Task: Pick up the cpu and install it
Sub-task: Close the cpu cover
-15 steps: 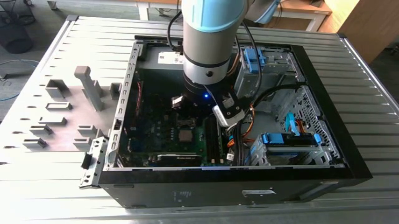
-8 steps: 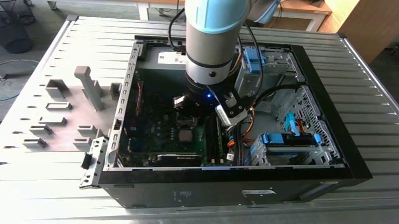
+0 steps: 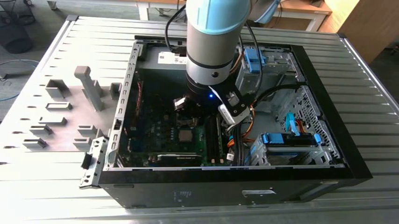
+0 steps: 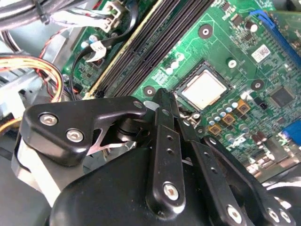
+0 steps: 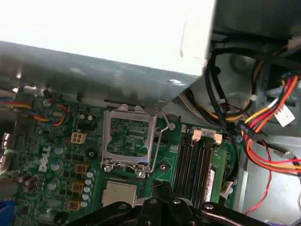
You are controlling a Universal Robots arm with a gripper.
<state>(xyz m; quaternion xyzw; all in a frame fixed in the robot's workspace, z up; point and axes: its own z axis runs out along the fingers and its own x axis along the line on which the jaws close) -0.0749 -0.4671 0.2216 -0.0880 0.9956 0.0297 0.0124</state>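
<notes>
The cpu [image 4: 205, 89], a small square chip with a silvery top, lies flat in its socket on the green motherboard [image 4: 263, 56]; it is also the cpu [image 5: 119, 194] and the cpu [image 3: 186, 136]. The socket's silvery metal frame [image 5: 129, 136] stands hinged up beside it, and its wire lever [image 5: 160, 141] is raised. My gripper [image 4: 164, 101] hangs just above the board beside the chip, its black fingers drawn together with nothing between them. In the first wrist view the gripper [image 5: 160, 187] sits right next to the chip. The arm [image 3: 209, 70] reaches down into the open computer case.
Black memory slots [image 5: 195, 160] run beside the socket. Red, orange and yellow cables [image 5: 268, 122] hang close by. A grey metal box [image 5: 94, 70] overhangs the board. Case walls [image 3: 128, 93] ring the work area. Grey holder blocks [image 3: 62, 107] stand at the exterior view's left.
</notes>
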